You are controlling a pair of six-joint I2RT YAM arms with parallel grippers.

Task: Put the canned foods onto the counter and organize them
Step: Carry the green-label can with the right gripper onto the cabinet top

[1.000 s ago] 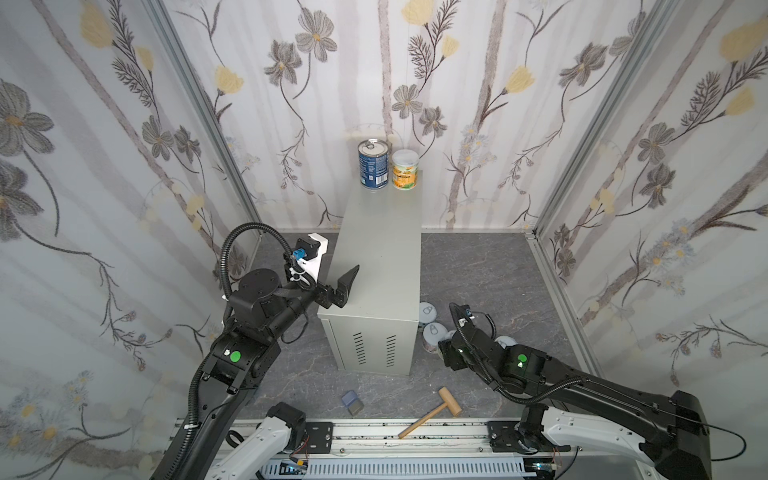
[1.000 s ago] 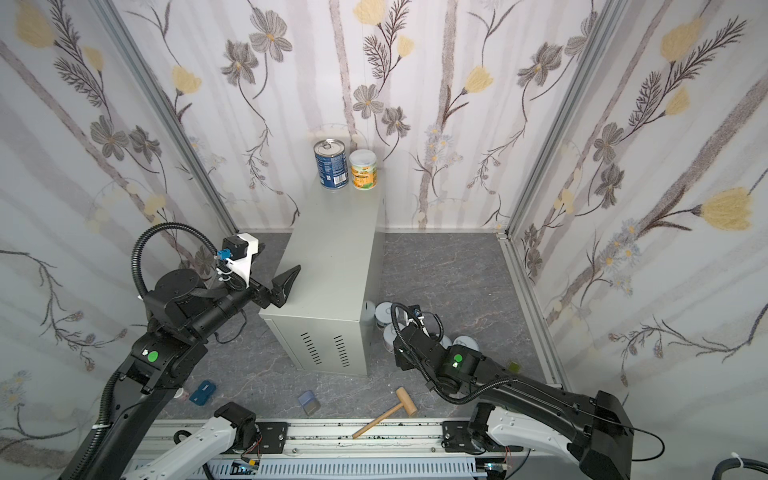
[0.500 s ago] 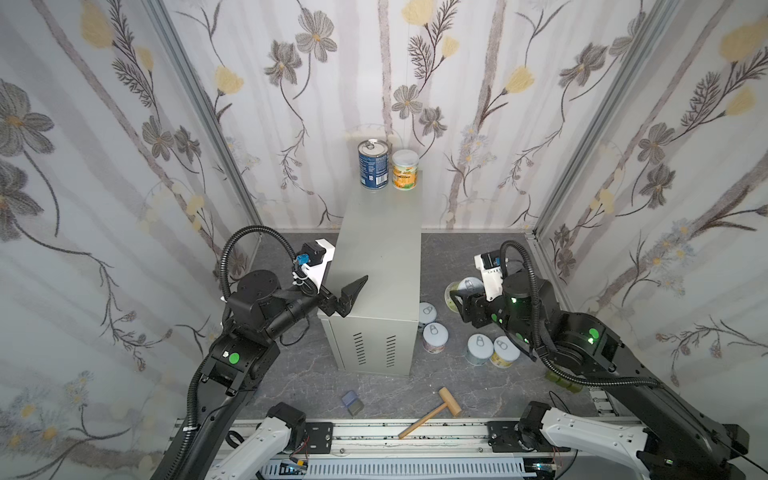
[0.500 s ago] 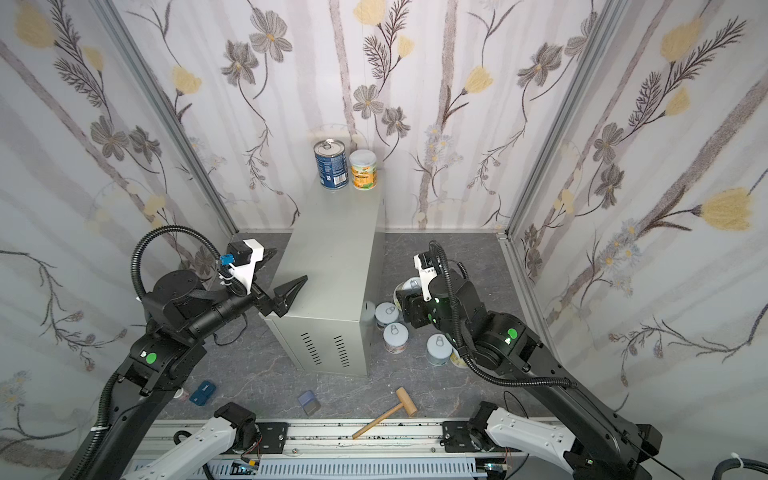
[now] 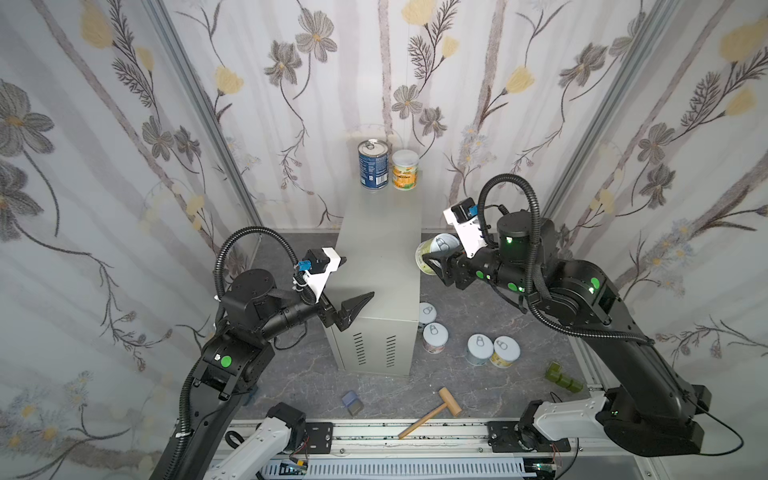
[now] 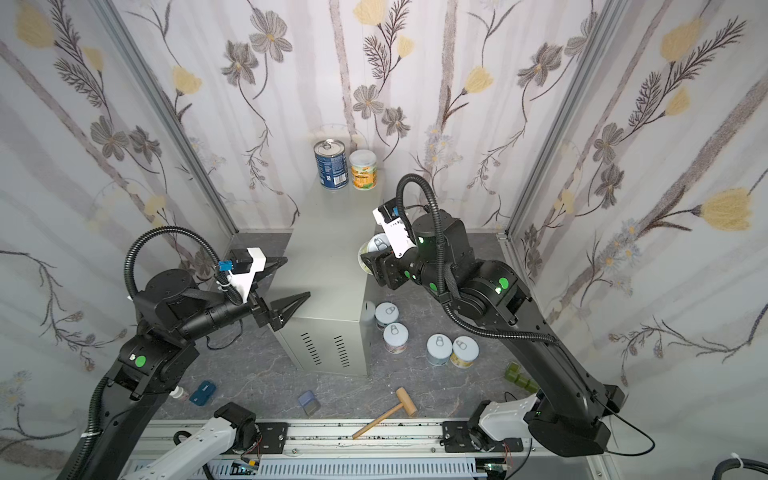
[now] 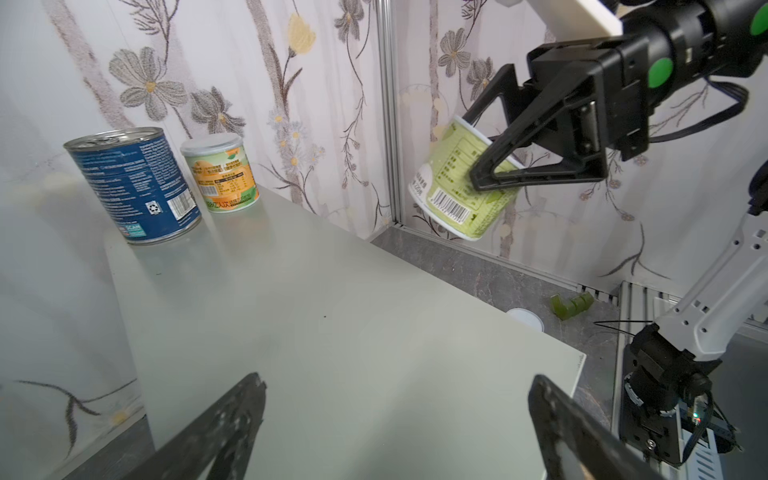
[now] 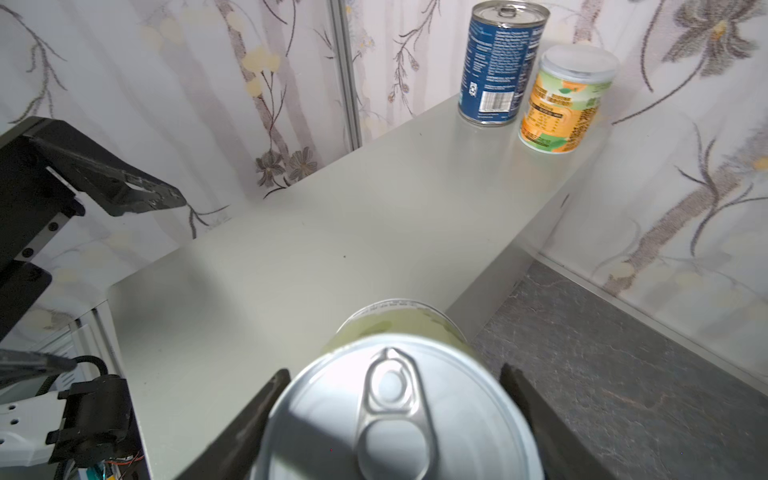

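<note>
The counter (image 5: 380, 257) is a tall light-grey box. At its far end stand a blue can (image 5: 373, 166) and an orange-label can (image 5: 405, 171), touching side by side. My right gripper (image 5: 433, 261) is shut on a green-label can (image 7: 455, 187), tilted, in the air at the counter's right edge; its pull-tab lid (image 8: 395, 415) fills the right wrist view. My left gripper (image 5: 358, 277) is open and holds nothing, over the counter's near left part (image 7: 395, 377). Several white-lidded cans (image 5: 435, 336) stand on the floor right of the counter.
On the dark marbled floor lie a wooden mallet (image 5: 432, 411), a small blue-grey block (image 5: 352, 402), a green block (image 5: 563, 376) and a small blue item (image 6: 202, 392). Flowered walls close in on three sides. A metal rail (image 5: 395, 432) runs along the front.
My right arm has lifted from the floor cans up to the counter's right edge with the green-label can in its grip. The left gripper has edged further over the counter top.
</note>
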